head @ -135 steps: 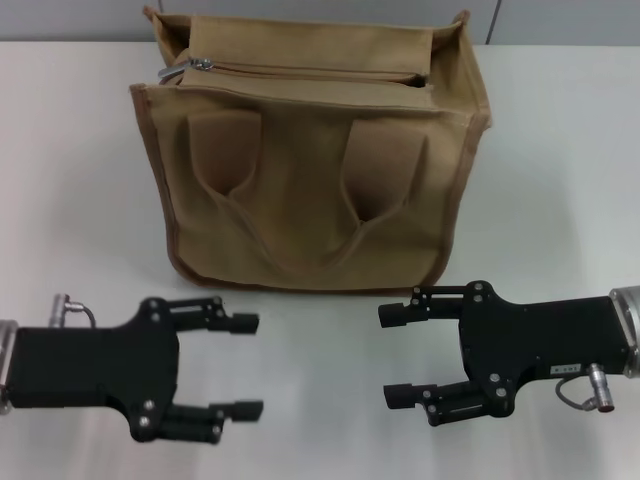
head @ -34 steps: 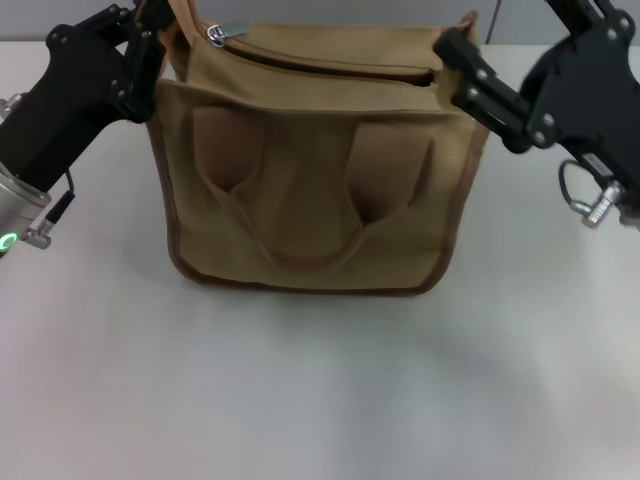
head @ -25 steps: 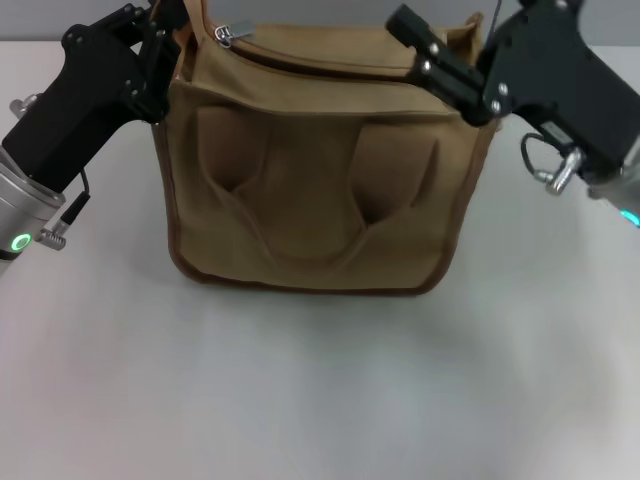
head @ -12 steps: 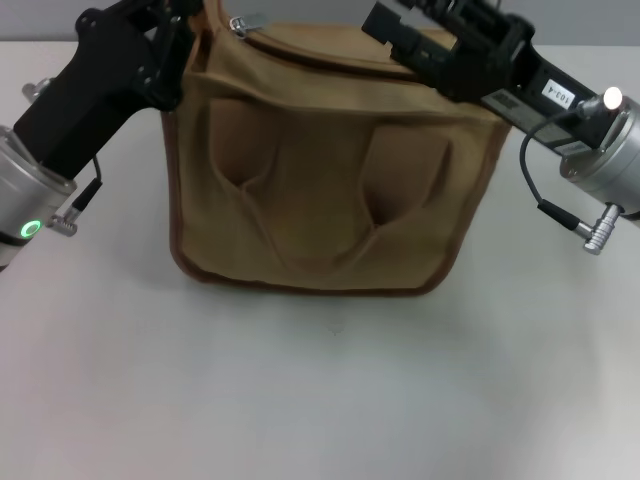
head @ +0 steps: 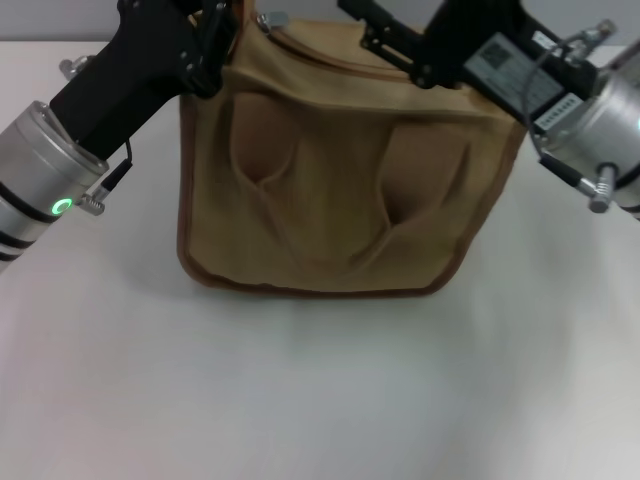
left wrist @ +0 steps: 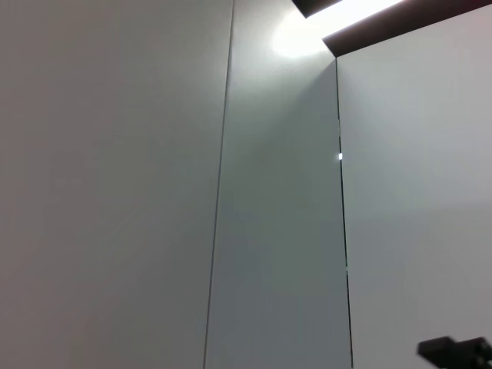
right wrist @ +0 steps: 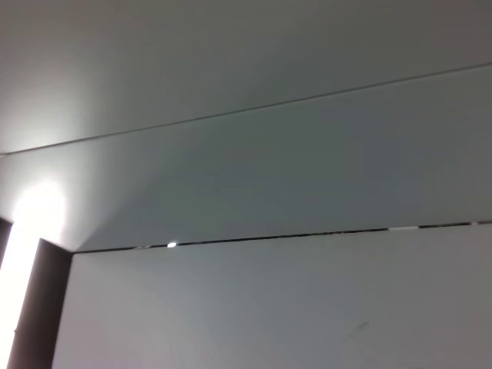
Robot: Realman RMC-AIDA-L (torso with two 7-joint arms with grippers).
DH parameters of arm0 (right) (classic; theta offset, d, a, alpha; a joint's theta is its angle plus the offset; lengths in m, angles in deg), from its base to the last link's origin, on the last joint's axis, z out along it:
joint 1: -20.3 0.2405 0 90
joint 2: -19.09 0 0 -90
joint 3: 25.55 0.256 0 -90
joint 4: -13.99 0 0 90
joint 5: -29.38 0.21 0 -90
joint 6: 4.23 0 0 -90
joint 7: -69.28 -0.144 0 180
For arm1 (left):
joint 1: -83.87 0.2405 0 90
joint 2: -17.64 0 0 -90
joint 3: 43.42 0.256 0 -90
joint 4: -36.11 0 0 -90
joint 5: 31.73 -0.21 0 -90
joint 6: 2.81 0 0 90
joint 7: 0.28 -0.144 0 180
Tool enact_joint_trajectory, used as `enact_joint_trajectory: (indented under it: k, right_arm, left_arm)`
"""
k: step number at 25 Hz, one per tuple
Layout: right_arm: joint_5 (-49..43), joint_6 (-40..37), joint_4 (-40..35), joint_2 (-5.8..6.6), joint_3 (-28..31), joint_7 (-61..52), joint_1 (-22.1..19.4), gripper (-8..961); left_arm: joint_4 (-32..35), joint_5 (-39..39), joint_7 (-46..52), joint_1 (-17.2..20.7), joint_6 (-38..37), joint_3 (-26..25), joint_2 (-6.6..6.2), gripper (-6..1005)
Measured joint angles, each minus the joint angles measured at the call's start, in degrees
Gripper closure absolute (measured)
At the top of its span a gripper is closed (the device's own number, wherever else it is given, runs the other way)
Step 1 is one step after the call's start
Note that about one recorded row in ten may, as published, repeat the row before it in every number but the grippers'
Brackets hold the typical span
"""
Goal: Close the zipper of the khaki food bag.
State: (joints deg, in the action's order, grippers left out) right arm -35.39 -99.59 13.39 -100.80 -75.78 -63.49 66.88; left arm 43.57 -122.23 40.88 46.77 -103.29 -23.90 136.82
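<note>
The khaki food bag [head: 340, 190] stands on the white table in the head view, its hanging strap handle facing me. Its zipper [head: 330, 55] runs along the top, with the silver pull tab [head: 271, 18] at the bag's left end. My left gripper [head: 212, 35] is shut on the bag's top left corner, just left of the pull tab. My right gripper [head: 385, 35] reaches in from the right and lies over the bag's top, above the zipper line and right of the tab. Both wrist views show grey wall panels and a bright light.
White table [head: 300, 390] stretches in front of the bag. My left arm [head: 60, 170] slants in from the left edge. My right arm's silver wrist [head: 600, 120] and its cable hang beside the bag's right side.
Both arms rose from the table to the bag's top. The left gripper took the top left corner and the bag shifted right. The right gripper swept left over the bag's top.
</note>
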Motion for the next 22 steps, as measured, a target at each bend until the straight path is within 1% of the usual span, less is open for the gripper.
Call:
enact_joint_trajectory:
  k: [5,10,19,20,22]
  right_arm:
    - [-0.3,3.1,2.3,-0.01,-0.1,-0.8,1.5,184]
    - [-0.3,3.7,2.3,0.0,0.1,-0.8,1.3,184]
    - [-0.5,6.1,2.0,0.0,-0.3,-1.0,1.5,184]
    - [-0.4,6.6,1.9,0.0,0.0,0.1,1.6,185]
    - [-0.3,6.8,1.9,0.01,0.1,0.9,1.6,185]
  left_arm:
    - [0.0,0.1,-0.4,-1.0,-0.5,-0.1,0.0,978]
    - [0.0,0.1,-0.4,-1.6,-1.7,-0.3,0.0,978]
    - [-0.5,0.1,0.1,-4.9,-1.8,-0.4,-0.01,977]
    - [-1.0,0.2,0.1,-5.7,-1.4,-0.2,-0.01,978]
    - [-1.4,0.2,0.0,-6.2,-0.9,-0.1,-0.01,978]
